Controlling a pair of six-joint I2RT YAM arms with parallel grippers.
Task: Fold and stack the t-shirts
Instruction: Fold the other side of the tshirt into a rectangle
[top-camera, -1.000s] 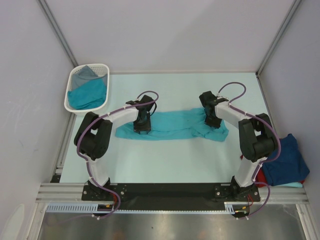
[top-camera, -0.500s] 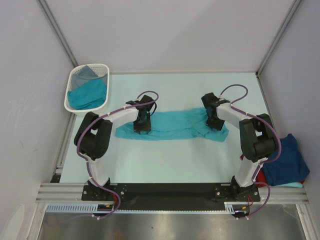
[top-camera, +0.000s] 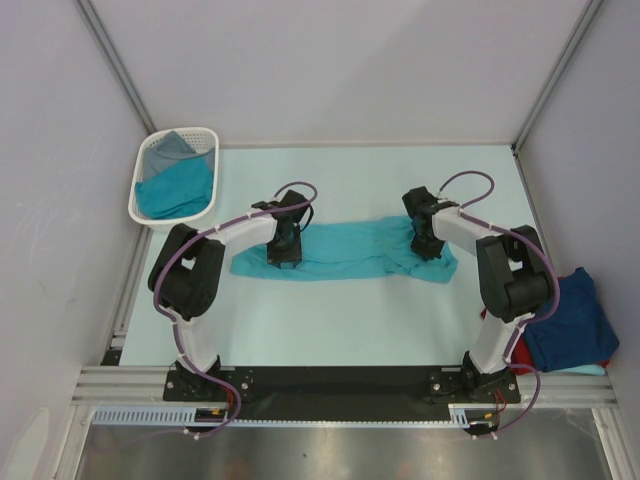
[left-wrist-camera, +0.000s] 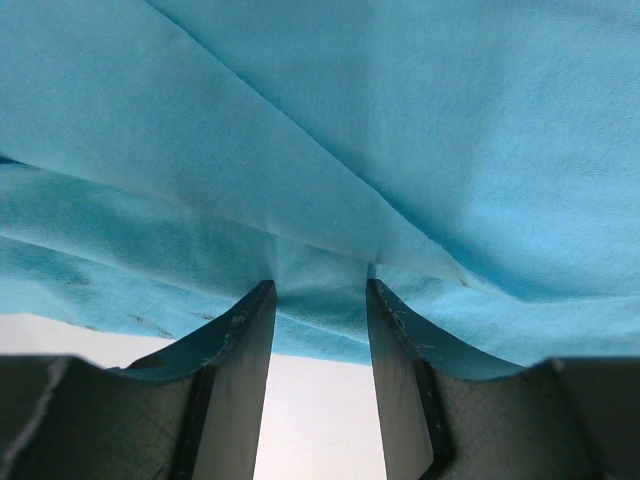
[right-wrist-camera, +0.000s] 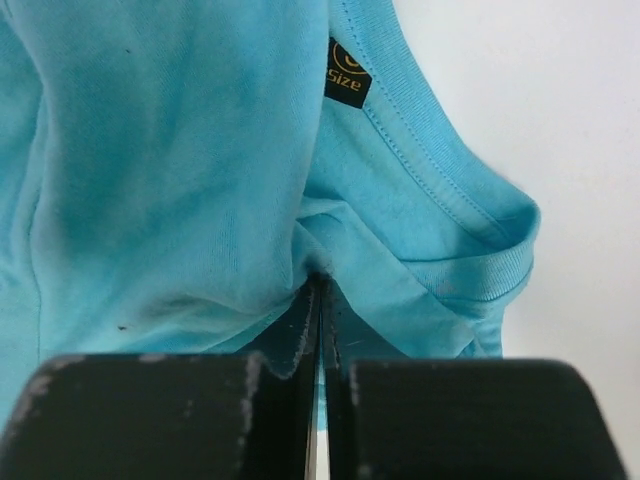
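A teal t-shirt (top-camera: 350, 250) lies as a long crumpled band across the middle of the table. My left gripper (top-camera: 283, 256) is at its left part. In the left wrist view this gripper (left-wrist-camera: 318, 285) is open, its fingertips against the shirt's (left-wrist-camera: 350, 130) near edge, with cloth across the gap. My right gripper (top-camera: 428, 247) is at the shirt's right end. In the right wrist view it (right-wrist-camera: 318, 280) is shut on a fold of the shirt (right-wrist-camera: 170, 150), beside the collar (right-wrist-camera: 440, 190) and the black size label (right-wrist-camera: 348, 85).
A white slotted basket (top-camera: 180, 133) at the back left holds another teal shirt (top-camera: 178, 188) and a grey one (top-camera: 170, 148). A navy shirt (top-camera: 570, 325) lies heaped at the table's right edge, to the right of the right arm, with a bit of red (top-camera: 517, 352) under it.
My right gripper has shifted very slightly at the shirt's right end. The left gripper and the shirt's lie look the same.
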